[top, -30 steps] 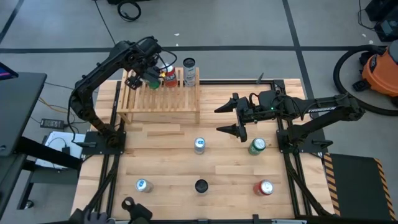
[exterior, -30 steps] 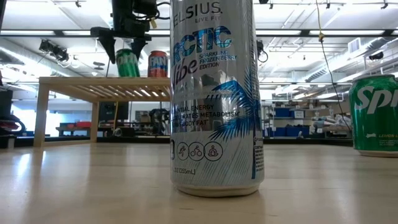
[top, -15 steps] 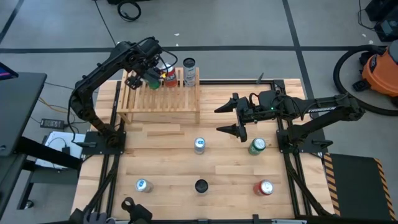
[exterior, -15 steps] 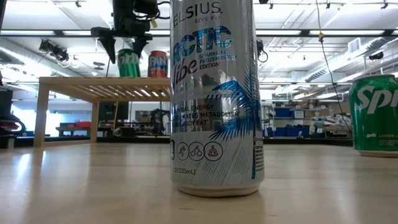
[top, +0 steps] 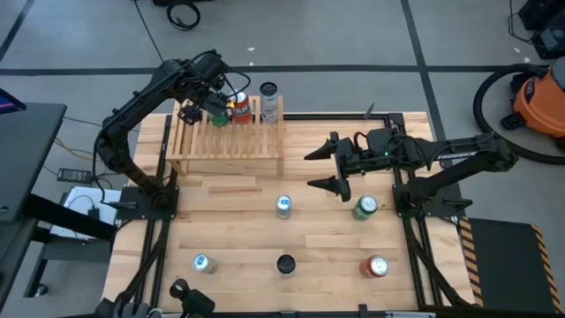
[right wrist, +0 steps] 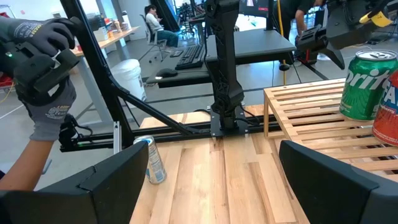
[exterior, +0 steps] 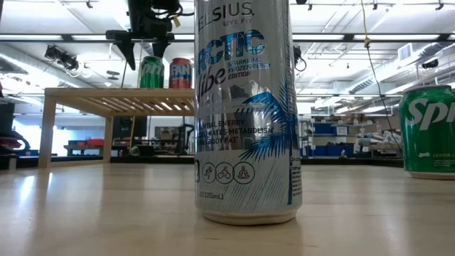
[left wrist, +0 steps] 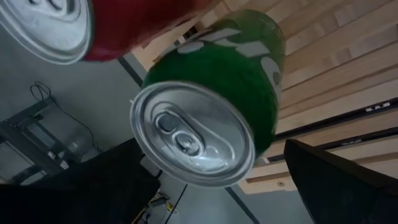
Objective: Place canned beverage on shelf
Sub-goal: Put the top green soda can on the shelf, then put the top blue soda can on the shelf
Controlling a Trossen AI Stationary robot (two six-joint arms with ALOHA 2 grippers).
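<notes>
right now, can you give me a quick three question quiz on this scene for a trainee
1. True or false: the green can on the shelf is clamped in the left gripper.
2. Multiple choice: the right gripper is A) closed on a can, B) open above the table with nothing in it, C) out of sight.
3. Fill in: beside the green can on the shelf stands a ___ can.

Key
1. False: the gripper is open just above it.
2. B.
3. Red.
</notes>
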